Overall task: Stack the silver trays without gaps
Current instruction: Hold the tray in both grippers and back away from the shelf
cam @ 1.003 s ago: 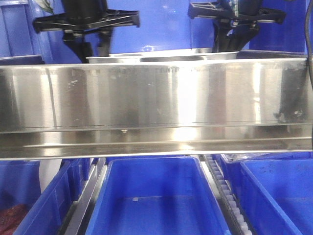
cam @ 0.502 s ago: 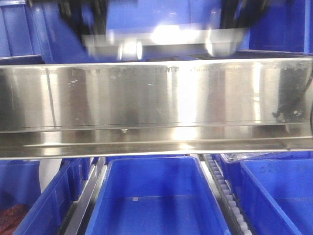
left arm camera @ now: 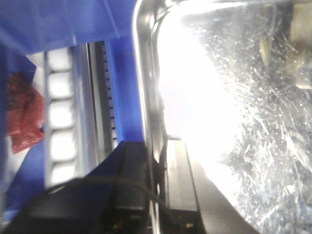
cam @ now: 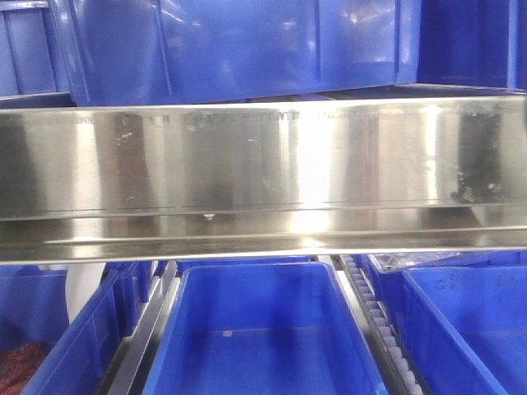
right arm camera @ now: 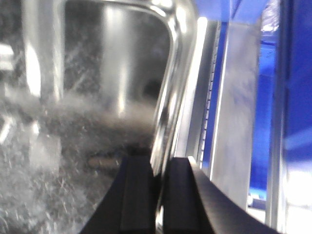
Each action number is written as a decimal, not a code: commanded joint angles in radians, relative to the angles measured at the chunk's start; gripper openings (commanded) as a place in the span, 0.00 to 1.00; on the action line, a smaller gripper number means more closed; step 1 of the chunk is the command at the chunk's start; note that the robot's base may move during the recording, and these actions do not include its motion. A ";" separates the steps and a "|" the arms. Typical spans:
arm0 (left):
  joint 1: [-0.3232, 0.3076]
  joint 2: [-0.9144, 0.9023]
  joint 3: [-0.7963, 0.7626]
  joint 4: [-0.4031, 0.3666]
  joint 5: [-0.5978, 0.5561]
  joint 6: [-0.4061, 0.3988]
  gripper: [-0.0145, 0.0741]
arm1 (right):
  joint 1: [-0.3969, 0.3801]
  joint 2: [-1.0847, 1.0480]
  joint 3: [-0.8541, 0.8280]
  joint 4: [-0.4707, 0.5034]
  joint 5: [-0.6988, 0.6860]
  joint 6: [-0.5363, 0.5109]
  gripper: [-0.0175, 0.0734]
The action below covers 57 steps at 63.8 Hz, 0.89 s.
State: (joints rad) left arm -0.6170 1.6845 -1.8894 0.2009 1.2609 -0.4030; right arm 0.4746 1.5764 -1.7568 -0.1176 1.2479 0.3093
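Observation:
A silver tray (left arm camera: 234, 122) fills the right of the left wrist view, its scratched floor glaring with light. My left gripper (left arm camera: 156, 163) is shut on the tray's left wall, one finger inside and one outside. In the right wrist view the same kind of silver tray (right arm camera: 73, 146) fills the left side. My right gripper (right arm camera: 158, 173) is shut on its right wall near a rounded corner. Neither the tray nor either gripper shows in the front view.
A long brushed-steel band (cam: 263, 164) spans the front view, with a blue crate (cam: 230, 41) behind it. Open blue crates (cam: 255, 337) sit below. A roller rail (left arm camera: 61, 112) and something red (left arm camera: 22, 117) lie left of the tray.
Both grippers and the silver tray between them rose from behind the steel band and left the top of the front view.

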 commanded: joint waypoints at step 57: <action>-0.039 -0.257 0.296 -0.075 0.051 0.017 0.12 | 0.085 -0.164 0.151 0.019 0.043 0.037 0.25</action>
State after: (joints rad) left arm -0.6477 1.4681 -1.5689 0.1114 1.2385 -0.4139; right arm 0.5589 1.4574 -1.5762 -0.0833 1.2590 0.3649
